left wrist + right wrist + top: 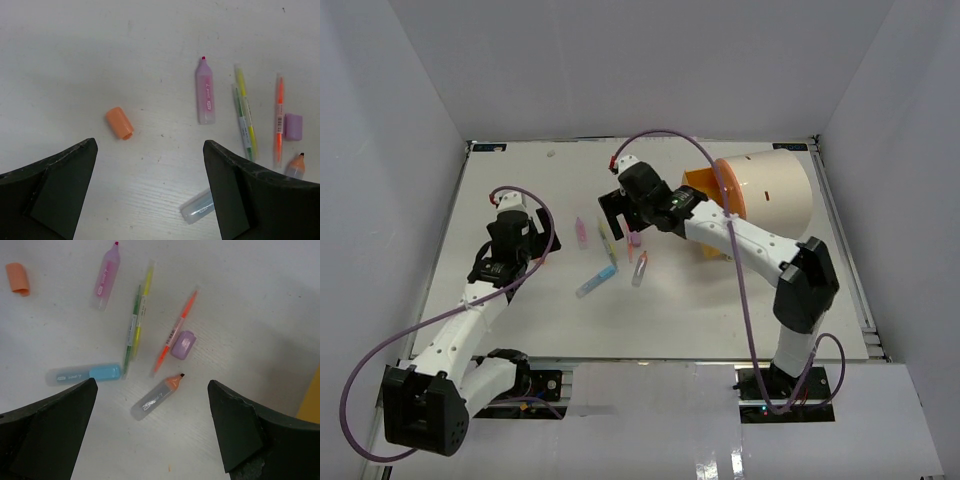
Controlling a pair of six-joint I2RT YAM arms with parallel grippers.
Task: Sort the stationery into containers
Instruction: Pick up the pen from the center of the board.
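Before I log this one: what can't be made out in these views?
Top view: the right arm covers part of the orange face of the drum.
Left wrist view: a finger of the left gripper half hides the pale marker and the orange-tipped marker.
Right wrist view: print on the pink highlighter is too small to read.

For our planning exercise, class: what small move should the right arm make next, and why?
Probably bring the right fingers down toward the green and yellow pens: they stand open, but are still tilted and too high above the table to grasp anything.
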